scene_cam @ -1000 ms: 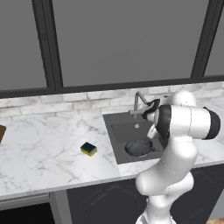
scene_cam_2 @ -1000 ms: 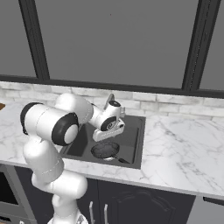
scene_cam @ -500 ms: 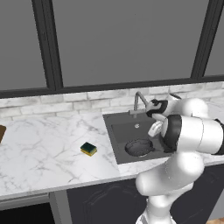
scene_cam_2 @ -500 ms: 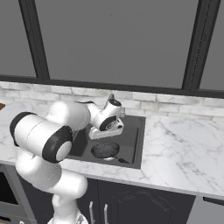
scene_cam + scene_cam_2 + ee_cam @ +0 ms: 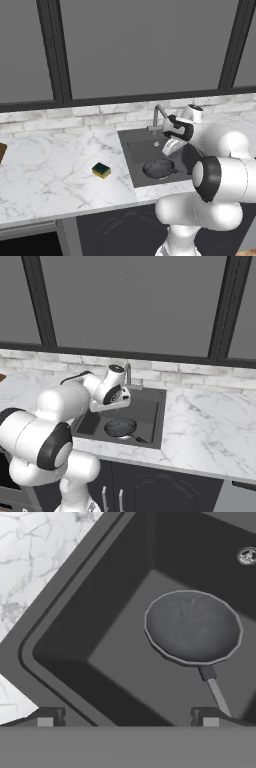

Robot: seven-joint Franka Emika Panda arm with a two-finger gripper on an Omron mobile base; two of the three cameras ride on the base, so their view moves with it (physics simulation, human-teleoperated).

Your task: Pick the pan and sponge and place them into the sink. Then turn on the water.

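The dark grey pan [image 5: 159, 168] [image 5: 120, 427] [image 5: 192, 627] lies flat on the floor of the sink [image 5: 131, 159] [image 5: 159, 423] [image 5: 75, 637], its thin handle [image 5: 216, 691] pointing toward the right. My gripper [image 5: 169, 147] [image 5: 118, 405] [image 5: 127, 719] hangs above the basin, beside the pan and clear of it, open with nothing between its fingertips [image 5: 50, 717]. The green-topped yellow sponge [image 5: 101, 170] rests on the marble counter to the left of the sink. The grey gooseneck faucet [image 5: 157, 114] [image 5: 128, 374] stands at the back rim; no stream falls from it.
White marble counter [image 5: 45, 170] [image 5: 210, 426] runs along both sides of the basin. The silver drain [image 5: 247, 556] sits beyond the pan. A brick backsplash and dark window frames rise behind the faucet. A brown object [image 5: 2, 151] pokes in at the far left edge.
The arm's elbow and shoulder have swung outward and lower while the hand stayed over the sink. The jaws stayed open; pan and sponge have not moved.
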